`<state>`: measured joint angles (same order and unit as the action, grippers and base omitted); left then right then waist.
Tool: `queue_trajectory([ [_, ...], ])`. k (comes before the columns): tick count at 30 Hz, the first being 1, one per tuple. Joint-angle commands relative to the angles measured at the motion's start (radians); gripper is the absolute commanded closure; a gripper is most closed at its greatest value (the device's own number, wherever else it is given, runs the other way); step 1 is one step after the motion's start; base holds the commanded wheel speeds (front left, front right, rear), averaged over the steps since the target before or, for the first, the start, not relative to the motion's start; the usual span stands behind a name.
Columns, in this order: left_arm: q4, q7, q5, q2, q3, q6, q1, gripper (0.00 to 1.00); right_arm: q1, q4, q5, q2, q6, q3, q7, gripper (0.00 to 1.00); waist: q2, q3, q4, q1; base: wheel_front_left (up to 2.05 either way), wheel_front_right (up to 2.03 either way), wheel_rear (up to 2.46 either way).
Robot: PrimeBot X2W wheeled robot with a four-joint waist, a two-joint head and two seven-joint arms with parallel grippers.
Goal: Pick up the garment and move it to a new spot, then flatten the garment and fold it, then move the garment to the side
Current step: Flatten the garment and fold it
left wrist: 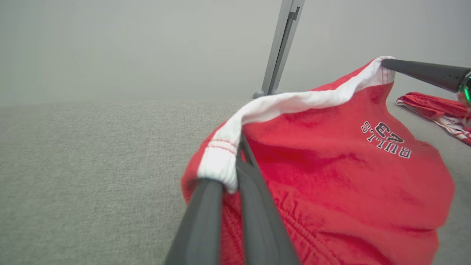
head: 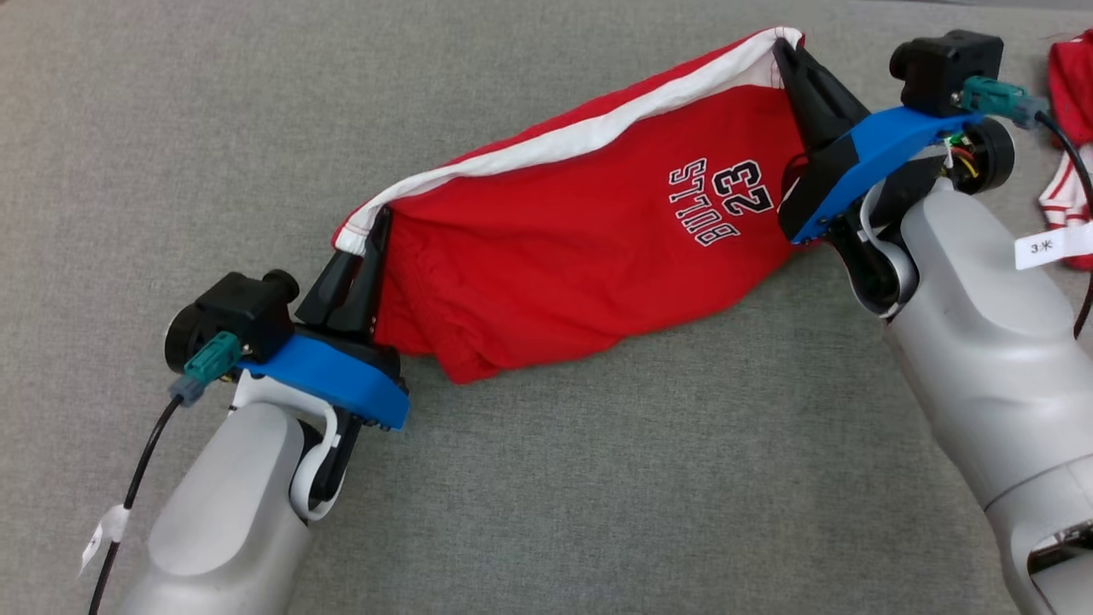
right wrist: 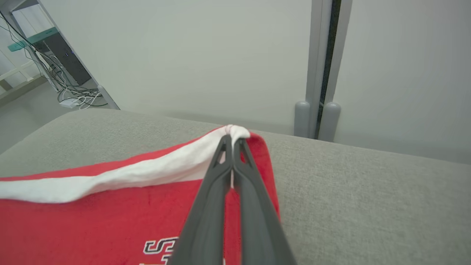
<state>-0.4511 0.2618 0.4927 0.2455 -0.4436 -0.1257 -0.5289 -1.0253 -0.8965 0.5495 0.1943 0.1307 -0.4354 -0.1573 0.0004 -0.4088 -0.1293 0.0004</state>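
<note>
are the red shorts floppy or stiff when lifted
Probably floppy: the red shorts sag between the left gripper and right gripper. Likely light, since two fingertip pinches on the white side stripe hold them. The hem may drag on the grey surface.

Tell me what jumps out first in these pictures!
The bright red garment with "BULLS 23" on it, stretched across the middle of the grey surface. The left claw and right claw pinch its white band at either end. Another red cloth lies far right.
</note>
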Motion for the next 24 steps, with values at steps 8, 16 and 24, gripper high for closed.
queue_trajectory([
  [8, -0.045, 0.004, 0.009, -0.015, -0.038, -0.006, -0.067, 0.27, -0.1, -0.172, -0.015, -0.045, 0.0, -0.048, -0.068, 0.0, -0.0004, -0.055, -0.032, -0.0004, 0.0, 0.0, 0.0],
  [16, 0.005, 0.004, -0.037, -0.015, 0.031, 0.004, 0.031, 0.0, -0.046, -0.215, -0.001, -0.002, 0.0, -0.099, -0.103, 0.0, -0.0004, -0.01, -0.026, -0.0004, 0.0, 0.0, 0.0],
  [24, 0.174, 0.004, -0.12, -0.025, 0.171, 0.042, 0.213, 0.0, 0.01, -0.257, 0.033, 0.059, 0.0, -0.131, -0.107, 0.0, -0.0004, 0.034, -0.046, -0.0004, 0.0, 0.0, 0.0],
])
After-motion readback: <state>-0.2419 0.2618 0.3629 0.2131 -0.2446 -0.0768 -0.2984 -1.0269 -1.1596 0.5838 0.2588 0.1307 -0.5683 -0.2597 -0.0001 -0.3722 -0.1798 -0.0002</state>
